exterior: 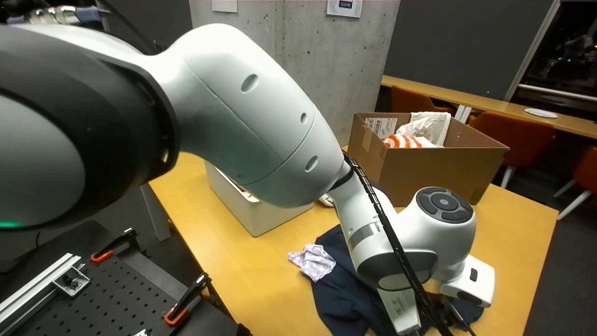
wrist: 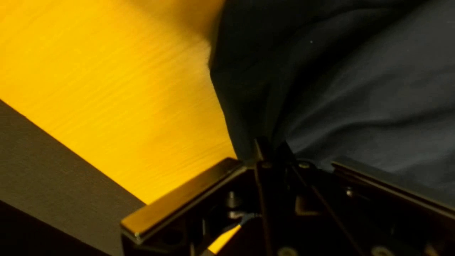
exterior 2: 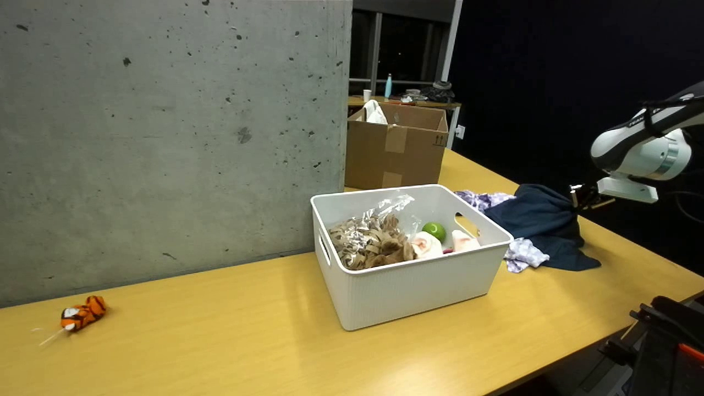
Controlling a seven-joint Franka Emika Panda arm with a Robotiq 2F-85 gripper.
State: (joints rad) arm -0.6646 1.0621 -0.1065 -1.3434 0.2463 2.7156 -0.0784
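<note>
A dark navy cloth (exterior: 338, 298) lies crumpled on the yellow table. In the wrist view its folds run together at the tips of my gripper (wrist: 273, 147), whose fingers have come close together with the dark cloth (wrist: 373, 89) pinched between them. The same bunching shows in an exterior view, where the navy cloth (exterior 2: 536, 220) is gathered toward the gripper near the table's far side. A purple-and-white patterned cloth (exterior: 313, 262) pokes out beside the navy one; patches of patterned cloth (exterior 2: 526, 254) show at two sides of it. The wrist hides the fingertips in an exterior view.
A white bin (exterior 2: 418, 294) holding brown packing, a green lime-like ball and pale items stands beside the cloths. Behind is a cardboard box (exterior: 433, 175) with white and orange-striped fabric. A tiger-striped toy (exterior 2: 82, 313) lies apart. A black perforated board (exterior: 116, 298) carries clamps.
</note>
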